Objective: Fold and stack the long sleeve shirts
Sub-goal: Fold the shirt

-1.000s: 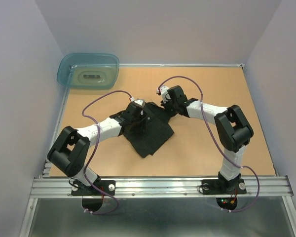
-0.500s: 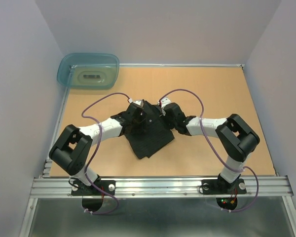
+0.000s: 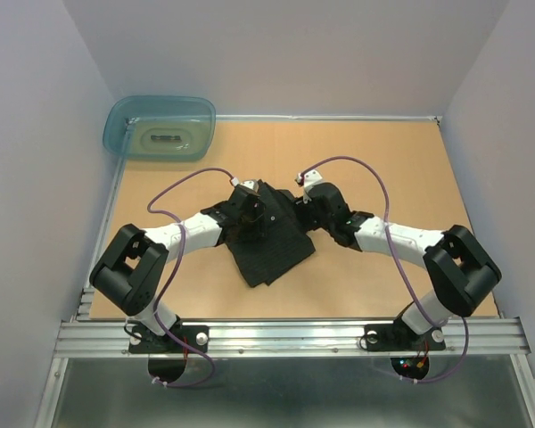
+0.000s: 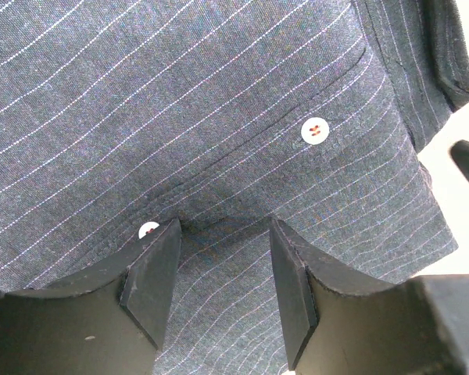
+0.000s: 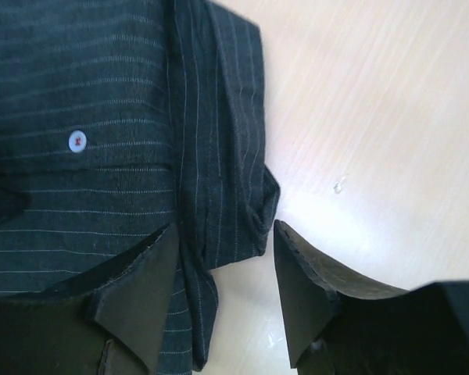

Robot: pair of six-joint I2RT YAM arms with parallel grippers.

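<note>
The table carries the long sleeve shirt, folded, beneath both claws. Left gripper: jaws parted, tips pressing cloth, nothing clamped. Right gripper: jaws parted, straddling the folded edge. Close evenly on all layers, and keep the button ahead of the left tips free.

Bright, diffuse overhead light; shadows soft. Wrist views: shirt sharp, near fingers soft-focused, table washed pale.

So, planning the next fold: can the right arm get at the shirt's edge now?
Likely yes: the right fingers are open, straddling the folded edge of the shirt, bare table beside it.
</note>
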